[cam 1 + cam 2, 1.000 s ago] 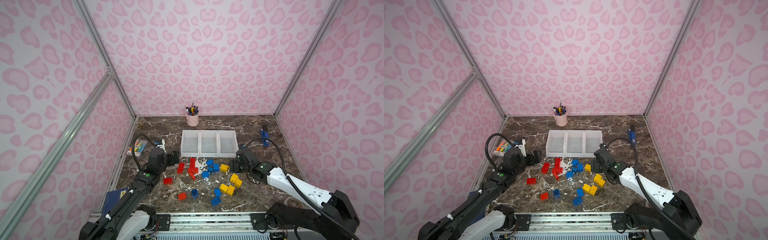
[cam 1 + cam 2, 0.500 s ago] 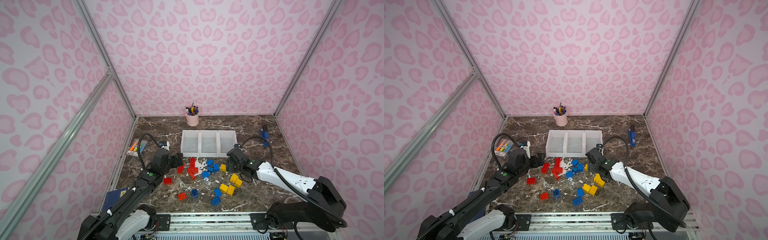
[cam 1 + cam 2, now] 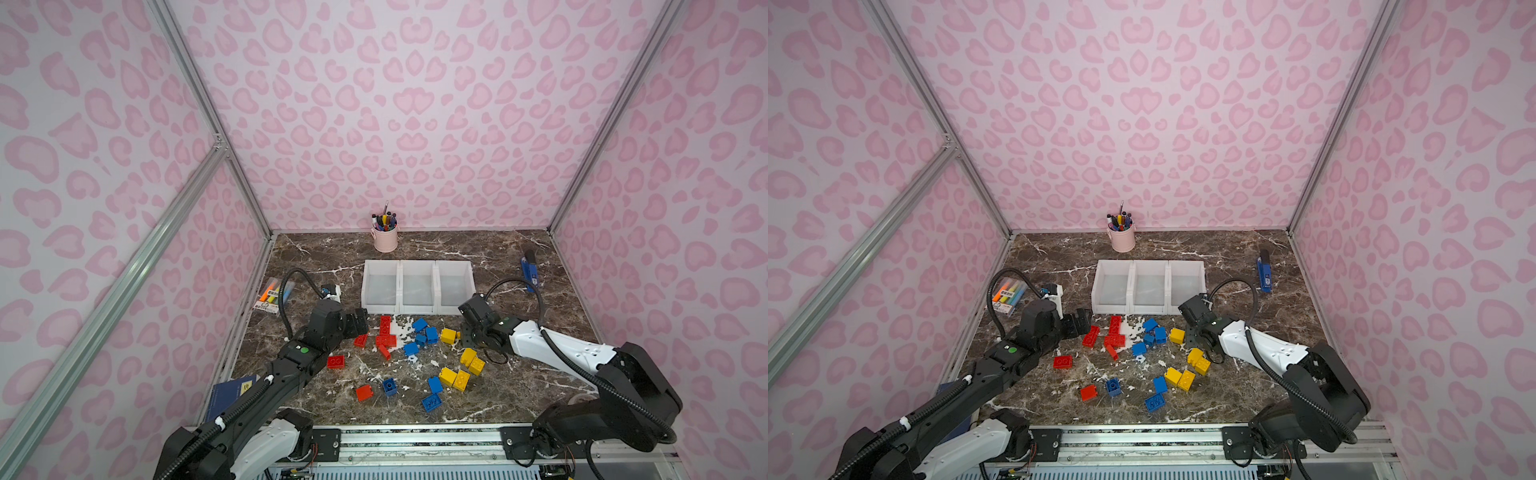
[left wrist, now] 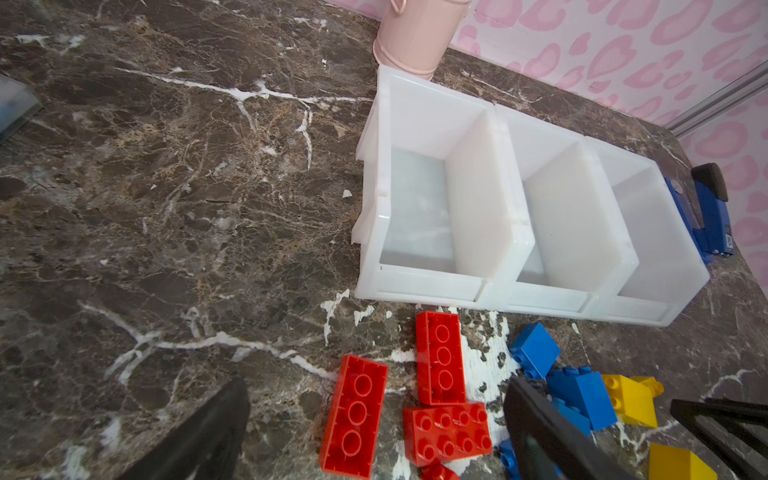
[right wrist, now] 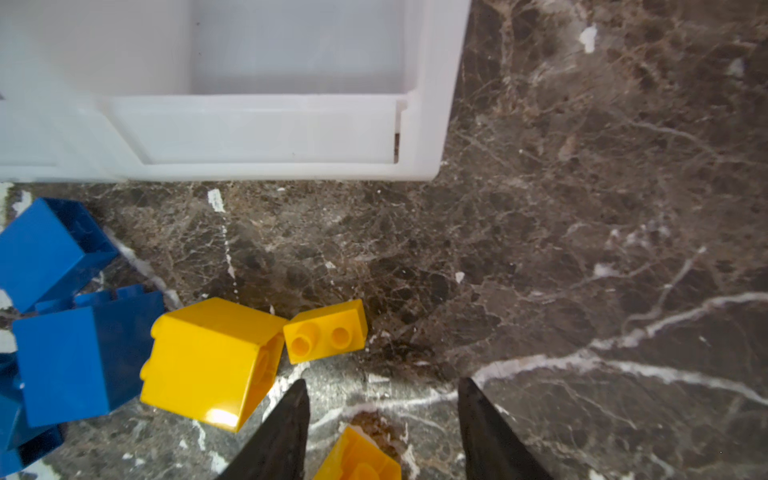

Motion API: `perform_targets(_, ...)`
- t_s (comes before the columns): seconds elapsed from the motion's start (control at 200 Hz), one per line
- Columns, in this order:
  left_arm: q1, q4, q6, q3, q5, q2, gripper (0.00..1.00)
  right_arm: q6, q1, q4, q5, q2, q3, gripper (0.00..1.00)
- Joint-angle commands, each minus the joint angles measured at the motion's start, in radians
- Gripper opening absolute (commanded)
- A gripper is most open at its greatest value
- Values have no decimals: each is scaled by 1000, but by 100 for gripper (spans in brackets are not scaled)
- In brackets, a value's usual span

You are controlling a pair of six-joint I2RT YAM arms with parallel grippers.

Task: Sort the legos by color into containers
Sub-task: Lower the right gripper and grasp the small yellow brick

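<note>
Red [image 3: 385, 324], blue [image 3: 419, 324] and yellow legos [image 3: 448, 336] lie scattered on the marble in front of the containers [image 3: 417, 309], three joined white bins that hold nothing. My left gripper [image 3: 359, 324] [image 4: 376, 386] is wide open, well above the red legos [image 4: 439, 357] just left of the pile. My right gripper [image 3: 471, 336] [image 5: 382, 381] is by the front right corner of the bins [image 5: 266, 129]. Its fingers stand apart, and a yellow lego [image 5: 357, 457] lies between them, untouched on the right side. Two more yellow legos [image 5: 208, 361] sit just ahead of it.
A pink pen cup [image 3: 385, 240] stands behind the bins. A blue stapler [image 3: 528, 270] lies at the back right, a pack of highlighters [image 3: 274, 293] by the left wall, and a dark blue book [image 3: 232, 392] at the front left.
My right gripper has come down to the yellow legos by the bins, and its fingers have narrowed. My left gripper has advanced right toward the red legos, still open.
</note>
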Motion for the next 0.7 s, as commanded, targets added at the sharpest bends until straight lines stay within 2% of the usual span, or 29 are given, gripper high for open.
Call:
perform_targets(0.0, -2, -6, -4, -2, -12, -7, 97, -11, 1, 35, -20, 28, 6, 56)
perform_targets(0.355, -4, -11, -8, -17, -18, -27, 97, -52, 1, 45, -35, 138, 73, 53)
perform_targets(0.695, -6, -12, -10, -19, -18, -27, 97, -63, 1, 53, -38, 200, 94, 39)
